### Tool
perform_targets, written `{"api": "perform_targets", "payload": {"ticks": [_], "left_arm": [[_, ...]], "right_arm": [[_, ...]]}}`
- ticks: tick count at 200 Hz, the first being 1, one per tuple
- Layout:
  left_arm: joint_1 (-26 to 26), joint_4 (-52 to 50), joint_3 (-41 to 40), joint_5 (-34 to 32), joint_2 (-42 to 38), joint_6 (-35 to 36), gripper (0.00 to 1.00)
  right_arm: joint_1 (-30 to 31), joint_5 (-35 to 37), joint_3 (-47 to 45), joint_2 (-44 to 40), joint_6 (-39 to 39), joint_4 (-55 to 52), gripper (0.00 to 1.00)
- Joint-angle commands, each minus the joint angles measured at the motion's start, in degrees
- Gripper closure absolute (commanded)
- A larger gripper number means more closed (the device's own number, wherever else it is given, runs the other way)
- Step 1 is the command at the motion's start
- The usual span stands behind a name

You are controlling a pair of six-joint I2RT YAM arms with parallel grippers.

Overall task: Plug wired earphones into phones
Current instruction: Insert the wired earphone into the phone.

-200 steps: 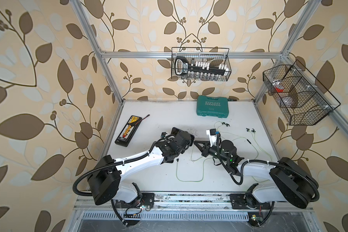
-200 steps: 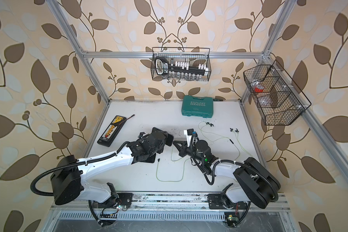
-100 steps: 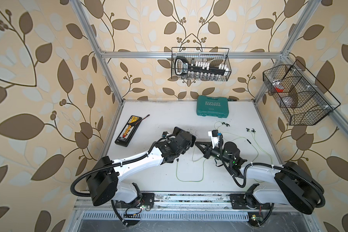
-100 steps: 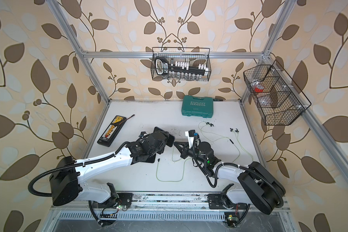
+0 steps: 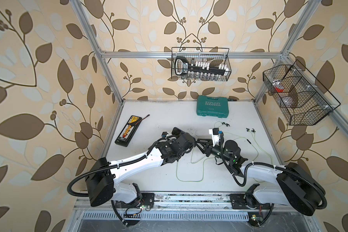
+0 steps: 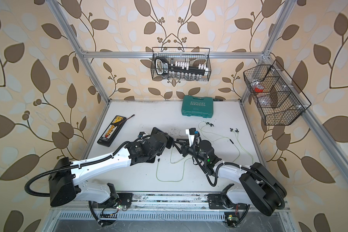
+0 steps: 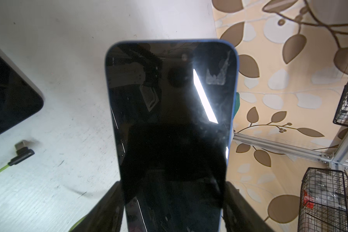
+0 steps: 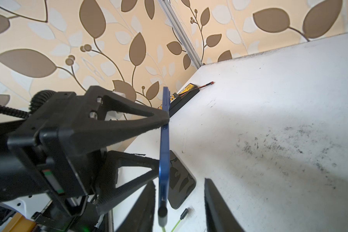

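Since a second ago the right gripper (image 8: 179,180) has let go: its jaws, shut then, now stand apart on either side of the plug (image 8: 162,214). That plug sits against the bottom end of the blue-edged phone (image 7: 169,110) and looks seated, so the first connection seems made, though the socket itself is hidden.

Nearest the robot, at 6 o'clock on the table (image 5: 161,184), the yellow-green cable (image 5: 189,181) lies in a slack loop. A little farther in, toward 8 o'clock of centre, the second phone (image 8: 186,186) lies flat under the left wrist. The loose plug (image 7: 22,151) of the other set is just beside it, not yet inserted.

At the centre the left gripper (image 7: 173,200) is clamped on the blue-edged phone's long sides and seems to hold it clear of the table.

Farther off, earbuds (image 5: 250,130) rest near 2 o'clock, a long black case (image 5: 127,130) hugs the 9 o'clock edge and a teal case (image 5: 212,108) sits at 12.

Bare table lies open between the centre and those cases. Backing the right gripper toward 4 o'clock looks free, provided its fingers clear the cable trailing from the plug
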Motion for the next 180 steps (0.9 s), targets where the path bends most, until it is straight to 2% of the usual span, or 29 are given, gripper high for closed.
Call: {"api": "perform_targets", "payload": {"ticks": [1, 23, 50, 83, 180], "left_arm": [[-0.2, -1.4, 3.3, -6.8, -3.0, 1.5, 0.41], [0.0, -2.0, 3.3, -9.9, -3.3, 1.5, 0.40], [0.4, -1.3, 3.5, -10.5, -3.3, 1.8, 0.40], [0.4, -1.1, 4.0, -9.2, -2.9, 1.4, 0.41], [0.4, 0.6, 4.3, -5.4, -1.1, 1.2, 0.42]], "right_arm": [[-0.3, -1.2, 1.4, -0.6, 0.1, -0.1, 0.54], [-0.3, -2.4, 0.9, -0.7, 0.6, 1.2, 0.54], [-0.4, -5.2, 0.6, -0.2, 1.1, 3.9, 0.56], [-0.4, -7.3, 1.5, 2.1, 2.3, 4.7, 0.67], [-0.4, -6.5, 2.5, 3.7, 3.1, 3.8, 0.79]]}}
